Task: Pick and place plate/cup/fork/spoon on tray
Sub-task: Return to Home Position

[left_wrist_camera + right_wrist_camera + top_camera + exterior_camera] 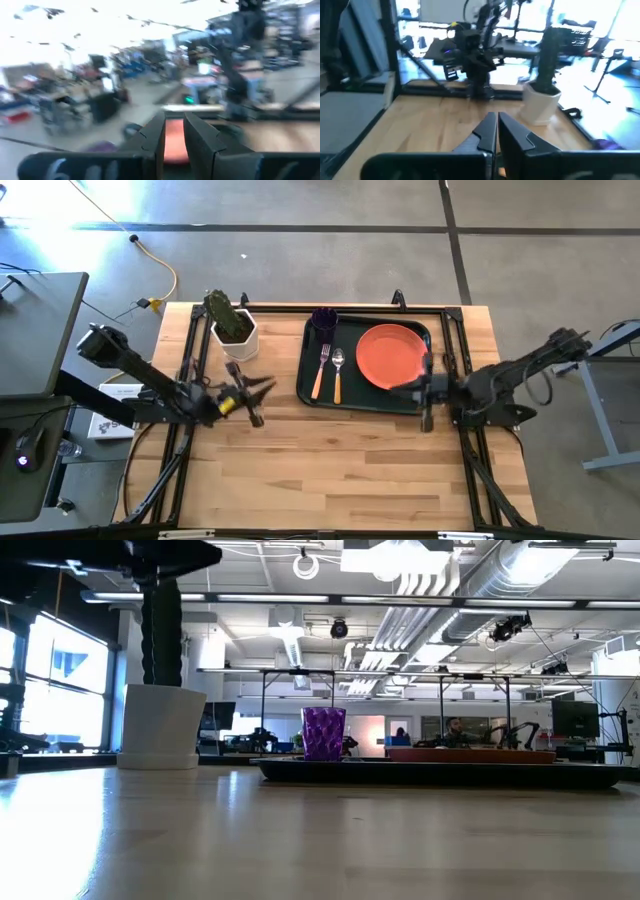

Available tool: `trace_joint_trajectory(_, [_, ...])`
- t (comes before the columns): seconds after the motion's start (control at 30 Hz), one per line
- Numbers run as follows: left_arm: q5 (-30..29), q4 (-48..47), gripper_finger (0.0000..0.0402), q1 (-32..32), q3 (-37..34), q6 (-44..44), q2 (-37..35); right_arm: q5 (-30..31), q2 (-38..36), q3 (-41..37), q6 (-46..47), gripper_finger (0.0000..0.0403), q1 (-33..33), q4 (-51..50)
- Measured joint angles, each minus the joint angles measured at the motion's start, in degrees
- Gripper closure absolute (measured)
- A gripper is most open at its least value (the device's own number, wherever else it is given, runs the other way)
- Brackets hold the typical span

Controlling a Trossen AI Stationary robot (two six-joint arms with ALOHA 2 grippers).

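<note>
The dark green tray (pixel 306 380) lies at the table's far middle. On it are the orange-red plate (pixel 392 355) at its right, the purple cup (pixel 323 320) upright in its far left corner, and the fork (pixel 322 370) and the spoon (pixel 338 375) side by side. In the low view the cup (pixel 323 733) and plate (pixel 470 754) stand on the tray (pixel 440 772). My left gripper (pixel 264 387) hovers left of the tray, its fingers a narrow gap apart, empty. My right gripper (pixel 402 388) is shut and empty above the plate's near edge.
A white pot with a green cactus (pixel 233 330) stands at the table's far left, just beyond my left gripper; it also shows in the low view (pixel 160 725). Bare wood fills the near half of the table (pixel 330 470).
</note>
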Motion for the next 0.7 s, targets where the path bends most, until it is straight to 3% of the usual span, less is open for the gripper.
trace_joint_trajectory(0.1, [6.5, -1.9, 0.0355, 3.8, -0.1, 2.5, -6.4, 0.8, -5.0, 0.0, 0.7, 0.0401, -1.7, -3.9])
trace_joint_trajectory(0.23, [23.7, -8.5, 0.037, 10.6, -2.0, -3.0, -12.5, -2.7, -10.8, 0.0, 3.5, 0.0401, -3.3, -11.6])
trace_joint_trajectory(0.33, [29.4, -11.4, 0.0384, 15.5, -3.9, -8.1, -13.9, -3.0, -13.0, -1.2, 6.5, 0.0402, -2.9, -12.9])
trace_joint_trajectory(0.5, [36.3, -11.4, 0.04, 21.6, -7.1, -12.4, -13.8, -3.3, -14.4, -11.5, 4.1, 0.0402, -1.4, 0.2])
trace_joint_trajectory(0.7, [44.2, -11.2, 0.0401, 29.7, -7.6, -15.1, -13.7, -11.9, -13.6, -27.0, -3.6, 0.0403, -5.7, 30.9])
